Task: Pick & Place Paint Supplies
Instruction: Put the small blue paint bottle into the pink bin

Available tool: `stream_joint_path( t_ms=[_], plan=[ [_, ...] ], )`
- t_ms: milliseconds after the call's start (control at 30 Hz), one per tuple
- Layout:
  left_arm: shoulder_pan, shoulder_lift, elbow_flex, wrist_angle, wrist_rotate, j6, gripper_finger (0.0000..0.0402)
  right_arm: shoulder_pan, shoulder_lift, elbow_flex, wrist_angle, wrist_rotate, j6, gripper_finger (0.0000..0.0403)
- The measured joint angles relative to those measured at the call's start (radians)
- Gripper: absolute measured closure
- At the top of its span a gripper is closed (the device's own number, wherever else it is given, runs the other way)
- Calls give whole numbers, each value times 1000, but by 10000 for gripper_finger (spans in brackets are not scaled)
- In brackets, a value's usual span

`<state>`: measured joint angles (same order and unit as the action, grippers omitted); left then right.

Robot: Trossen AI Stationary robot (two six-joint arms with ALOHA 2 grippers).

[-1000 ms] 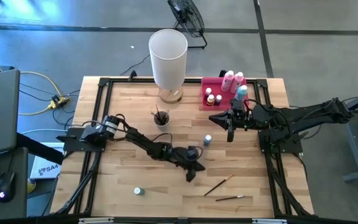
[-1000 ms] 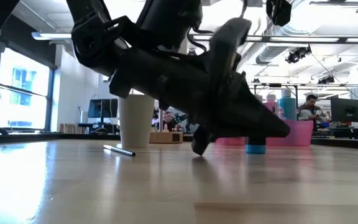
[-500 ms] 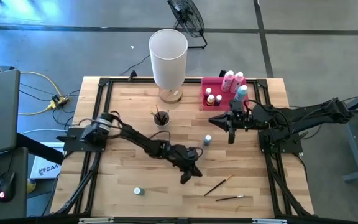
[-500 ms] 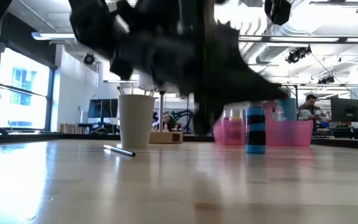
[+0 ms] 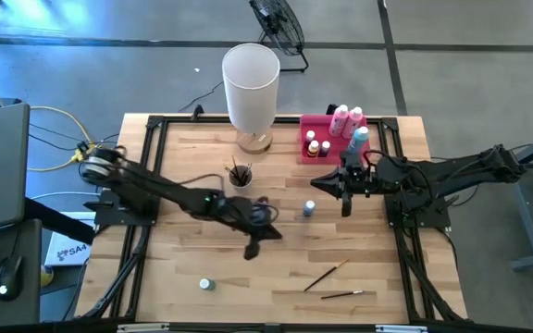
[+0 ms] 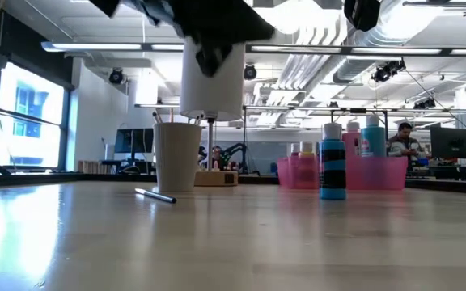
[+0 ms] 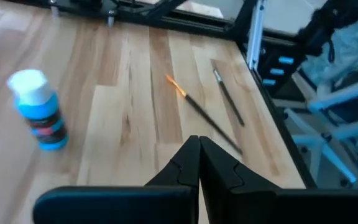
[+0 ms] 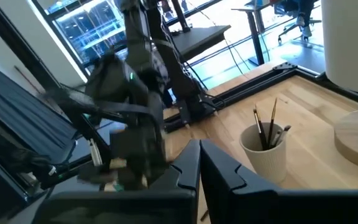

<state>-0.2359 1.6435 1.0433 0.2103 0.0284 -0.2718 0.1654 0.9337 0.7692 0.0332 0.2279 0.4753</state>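
Observation:
My left gripper (image 5: pixel 252 250) hangs shut and empty above the middle of the table; in the low view it shows at the top (image 6: pixel 211 50). In its wrist view the shut fingers (image 7: pixel 199 149) point toward two dark-handled paintbrushes (image 7: pixel 202 118) (image 5: pixel 326 275) lying flat on the wood. A tiny blue bottle with a white cap (image 5: pixel 309 210) (image 7: pixel 39 118) stands upright beside them. Another tiny bottle (image 5: pixel 205 284) stands near the front edge. My right gripper (image 5: pixel 343 203) waits shut and empty in the air in front of the pink tray (image 5: pixel 315 125).
A white cup with brushes in it (image 5: pixel 240 176) (image 8: pixel 265 148) stands before the tall white cylinder (image 5: pixel 251 79). The pink tray holds several bottles (image 5: pixel 345 118). The black frame rail (image 5: pixel 405 240) borders the table. Open wood lies at the front left.
My left gripper has risen from just above the tabletop and drawn back toward the table's left, rolling a little, its fingers still shut. The brushes and bottles have stayed where they were.

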Motion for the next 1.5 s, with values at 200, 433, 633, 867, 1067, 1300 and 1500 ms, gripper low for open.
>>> stream_joint_path(
  t_ms=[200,433,633,867,1067,1300,1500],
  plan=[
    [0,-225,-105,-65,-46,73,401,0,0,0,14,8,19,399],
    [0,-541,-287,-87,-84,118,402,0,0,0,55,25,19,399],
    [0,-789,-398,-139,-107,115,401,-3,0,0,73,100,18,399],
    [0,-955,-415,-325,-188,145,402,-3,3,0,52,166,18,399],
    [0,-1078,-418,-408,-267,225,401,-3,3,0,39,163,18,399],
    [0,-1194,-416,-420,-338,268,402,-31,2,0,-63,184,48,399],
    [0,-1229,-416,-449,-362,227,401,-131,3,0,-259,-9,65,399]
  ],
)
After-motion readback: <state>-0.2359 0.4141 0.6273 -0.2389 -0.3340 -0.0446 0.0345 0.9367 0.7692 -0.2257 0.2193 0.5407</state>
